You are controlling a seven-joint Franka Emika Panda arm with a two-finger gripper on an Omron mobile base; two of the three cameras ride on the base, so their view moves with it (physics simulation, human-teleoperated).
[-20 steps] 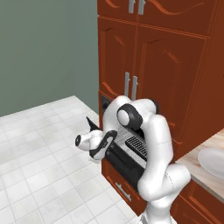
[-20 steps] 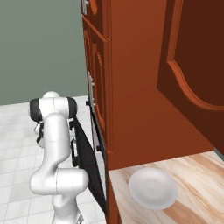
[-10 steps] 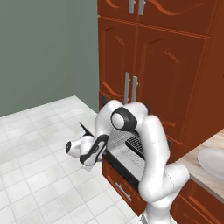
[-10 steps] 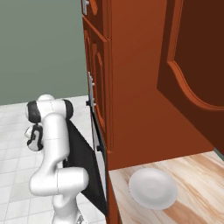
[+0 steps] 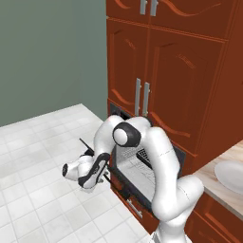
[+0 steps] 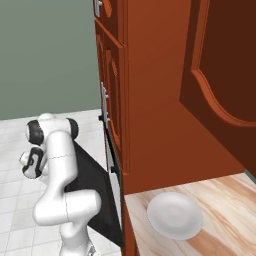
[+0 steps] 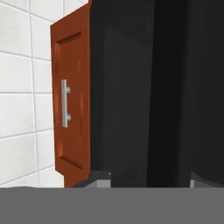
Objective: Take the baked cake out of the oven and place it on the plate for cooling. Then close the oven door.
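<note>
Our fingers [image 5: 69, 171] hang out over the tiled floor [image 5: 33, 142], in front of the oven door [image 6: 92, 192] and to its left as the left base view shows it; they are parted, and their two tips show at the bottom of the hand view. The hand points towards the oven door, and its camera looks close along the door's black face, with a red-brown cabinet door [image 7: 72, 105] and its silver handle beside that.

The oven door is pulled partly down, tilted, not yet flat. Behind it the wire rack [image 5: 137, 166] shows inside the oven [image 5: 142, 163]. We cannot make out the baked cake on the rack. The plate [image 6: 175, 215] lies on the wooden worktop [image 6: 225, 200], well off to the right of the oven door.

We judge the risk to be the half-open door: reaching for the rack over its edge could knock the arm against it, or swing it back shut.

Against the picture of a second ago, the hand has moved further out from the oven door and lower, and the door has come down with it. The plate has not moved.
</note>
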